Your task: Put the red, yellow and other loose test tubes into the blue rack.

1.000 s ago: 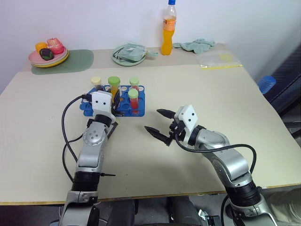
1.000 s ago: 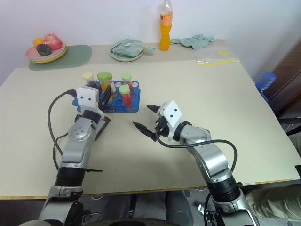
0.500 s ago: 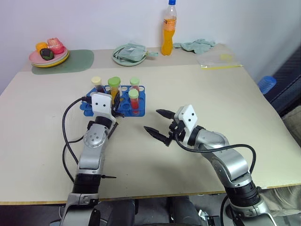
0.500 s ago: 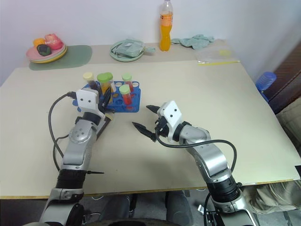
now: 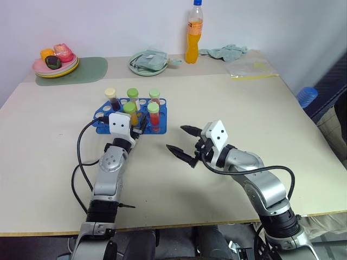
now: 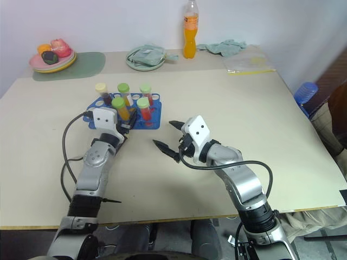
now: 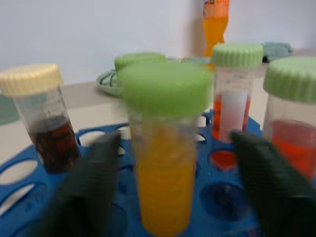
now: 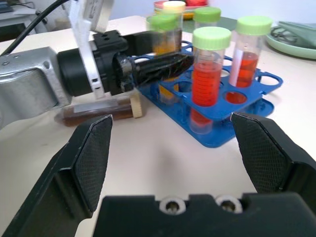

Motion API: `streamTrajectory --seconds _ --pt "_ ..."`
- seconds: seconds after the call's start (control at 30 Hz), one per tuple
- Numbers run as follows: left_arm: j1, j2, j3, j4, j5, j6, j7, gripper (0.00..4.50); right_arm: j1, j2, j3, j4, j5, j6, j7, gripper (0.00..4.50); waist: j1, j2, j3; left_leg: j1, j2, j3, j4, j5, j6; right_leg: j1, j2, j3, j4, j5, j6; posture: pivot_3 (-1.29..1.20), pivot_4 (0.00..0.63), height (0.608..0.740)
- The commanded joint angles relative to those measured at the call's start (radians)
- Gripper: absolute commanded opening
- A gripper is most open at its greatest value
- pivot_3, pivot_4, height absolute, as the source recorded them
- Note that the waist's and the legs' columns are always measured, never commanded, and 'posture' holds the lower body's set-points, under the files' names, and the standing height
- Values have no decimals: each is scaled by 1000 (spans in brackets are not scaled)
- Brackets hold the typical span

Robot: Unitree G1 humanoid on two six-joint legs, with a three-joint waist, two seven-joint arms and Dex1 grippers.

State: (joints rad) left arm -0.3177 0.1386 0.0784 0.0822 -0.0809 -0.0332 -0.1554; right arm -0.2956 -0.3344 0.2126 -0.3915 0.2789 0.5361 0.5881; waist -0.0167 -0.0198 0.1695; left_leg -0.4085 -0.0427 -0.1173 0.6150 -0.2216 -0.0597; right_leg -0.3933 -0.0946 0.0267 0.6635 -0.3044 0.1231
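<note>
- Tabletop (image 5: pixel 282 124): carries the blue rack (image 5: pixel 103 116) near its far left.
- Right end effector (image 5: pixel 180 141): spread wide, empty, hovering well right of the rack.
- Left end effector (image 7: pixel 173 182): fingers wide either side of the yellow tube (image 7: pixel 165 163), which stands in a rack hole.
- Maroon tube (image 8: pixel 98 111): lies loose beside the rack, under the left arm.
- Judgement: withdraw straight back so no finger knocks the seated tubes.

Both arms reach forward, left hand (image 5: pixel 137 123) and right hand (image 5: pixel 180 140) spread wide.
</note>
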Motion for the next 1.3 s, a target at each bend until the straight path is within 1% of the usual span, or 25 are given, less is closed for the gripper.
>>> streamTrajectory --seconds 0.03,0.1,0.17,0.2,0.27,0.33,0.37,0.4,0.43,0.47,0.53,0.57,0.6,0.67,0.73,0.83,0.93,1.13,1.23,1.3 --pt "4 27 76 -133 -62 -6 4 4480 -7 1 -7 -41 8 -15 0 4241 -1 0 0 0 0 0 0 0 0 0 0 0 0 0 0 0 150 740" --pt "10 62 103 -217 -91 46 -10 4480 -5 -1 -8 -42 9 -16 2 4241 -1 0 0 0 0 0 0 0 0 0 0 0 0 0 0 0 150 740" --pt "5 149 124 -322 -123 153 -58 4480 -4 -1 -10 -38 15 -15 7 4241 0 0 0 0 0 0 0 0 0 0 0 0 0 0 0 0 150 740" --pt "4 200 131 -364 -143 244 -82 4480 -4 -1 -10 -36 19 -15 12 4241 -1 0 0 0 0 0 0 0 0 0 0 0 0 0 0 0 150 740" --pt "8 302 148 -448 -229 499 -117 4480 -8 -3 -10 -30 23 -20 22 4241 -3 0 0 0 0 0 0 0 0 0 0 0 0 0 0 0 150 740" --pt "7 373 156 -512 -284 700 -122 4480 -11 -4 -10 -25 24 -23 29 4241 -4 0 0 0 0 0 0 0 0 1 0 0 0 0 0 0 150 740" --pt "6 469 120 -562 -269 897 -117 4480 -15 -5 -9 -21 27 -24 36 4241 -3 0 0 0 0 0 0 0 0 1 0 0 0 0 0 0 150 740" --pt "9 543 96 -597 -266 1032 -123 4480 -18 -4 -7 -18 29 -25 42 4241 -5 -1 1 0 0 0 0 0 0 1 0 0 0 0 0 0 150 740" --pt "-2 598 84 -619 -295 1186 -135 4480 -22 -4 -6 -14 31 -25 48 4241 -9 0 1 0 1 -1 0 0 0 1 2 0 0 0 0 0 150 740" --pt "-16 627 79 -631 -319 1291 -144 4480 -24 -3 -5 -12 31 -25 52 4241 -13 1 1 0 1 -1 0 0 0 0 2 0 1 0 0 0 150 740" --pt "-94 641 73 -621 -362 1546 -155 4480 -32 -12 0 -9 28 -24 66 4241 -13 1 1 1 1 -1 -1 0 0 1 2 0 1 0 0 0 150 740" --pt "-135 661 39 -588 -396 1611 -163 4480 -39 -24 5 -7 23 -24 79 4241 -14 0 1 0 1 -1 -1 0 0 1 2 -1 1 0 0 0 150 740" --pt "-165 674 10 -551 -441 1643 -172 4480 -46 -37 9 -6 19 -27 93 4241 -14 0 1 0 1 -1 0 0 0 1 2 -1 1 0 0 0 150 740" --pt "-201 688 -39 -513 -509 1648 -172 4480 -56 -62 14 -11 30 -19 128 4241 -18 0 1 0 1 -1 0 0 0 1 2 -1 1 0 0 0 150 740" --pt "-232 663 -77 -483 -574 1648 -140 4480 -52 -104 17 -40 75 14 193 4241 -20 0 1 0 1 -1 -1 0 0 0 2 -1 0 0 0 0 150 740" --pt "-267 624 -129 -443 -624 1648 -59 4480 -35 -167 16 -80 134 57 273 4241 -19 0 1 0 2 -1 -1 0 0 1 2 -1 0 0 0 0 150 740" --pt "-287 592 -148 -401 -675 1648 21 4480 -32 -179 12 -91 140 65 271 4241 -23 0 1 0 2 -1 -1 0 0 0 2 0 0 0 0 0 150 740" --pt "-329 545 -173 -342 -798 1648 167 4480 -21 -152 9 -100 156 79 235 4241 -21 0 1 0 2 -1 -1 0 0 0 1 0 0 0 0 0 150 740" --pt "-353 525 -144 -319 -806 1648 242 4480 -15 -143 6 -104 162 84 220 4241 -17 0 1 0 2 -1 -1 0 0 0 1 0 0 0 0 0 150 740" --pt "-383 533 -112 -327 -779 1648 262 4480 -14 -140 5 -108 163 87 213 4241 -16 0 1 0 1 -1 -1 0 0 0 1 0 0 0 0 0 150 740"
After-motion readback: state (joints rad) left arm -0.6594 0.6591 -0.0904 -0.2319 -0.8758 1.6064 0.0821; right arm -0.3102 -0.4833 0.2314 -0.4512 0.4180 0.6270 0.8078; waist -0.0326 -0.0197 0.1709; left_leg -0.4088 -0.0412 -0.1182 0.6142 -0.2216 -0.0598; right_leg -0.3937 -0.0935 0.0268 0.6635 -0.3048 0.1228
